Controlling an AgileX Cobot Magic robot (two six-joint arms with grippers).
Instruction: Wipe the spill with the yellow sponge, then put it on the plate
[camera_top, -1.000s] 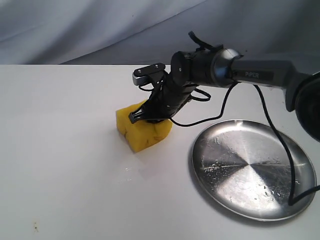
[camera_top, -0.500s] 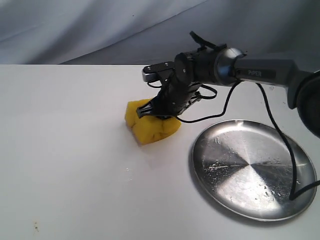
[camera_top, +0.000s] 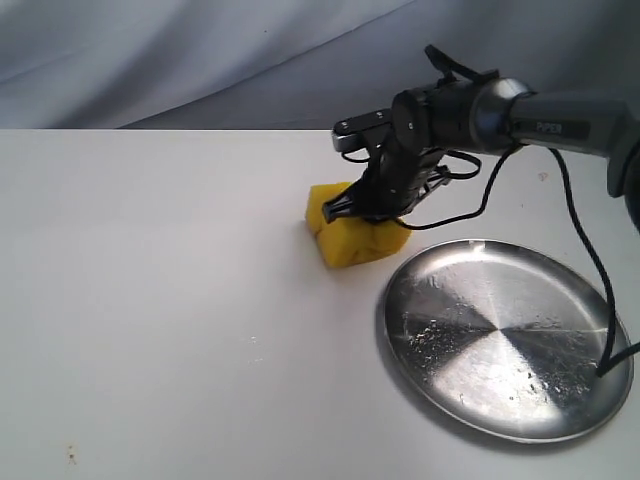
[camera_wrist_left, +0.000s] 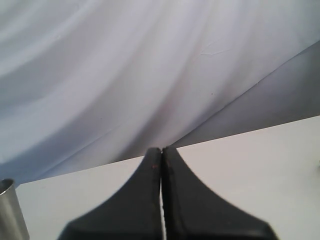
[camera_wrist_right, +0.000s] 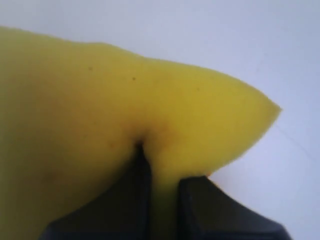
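The yellow sponge (camera_top: 350, 232) is pinched in my right gripper (camera_top: 368, 212), close to the far left rim of the silver plate (camera_top: 505, 335); I cannot tell whether it touches the table. In the right wrist view the sponge (camera_wrist_right: 125, 105) fills most of the picture, and the right gripper (camera_wrist_right: 162, 170) is shut on a fold of its foam. No amber puddle shows on the table. My left gripper (camera_wrist_left: 161, 150) is shut with nothing between its fingers, pointing at the grey backdrop; it is outside the exterior view.
Faint tiny specks (camera_top: 253, 341) mark the white table left of the plate. A small brown spot (camera_top: 71, 456) lies near the front left corner. A metal cylinder (camera_wrist_left: 11, 210) stands at the edge of the left wrist view. Grey cloth hangs behind the table.
My right gripper has carried the sponge to the right and a little farther back, from the table's middle to beside the plate's rim. The plate stayed put.
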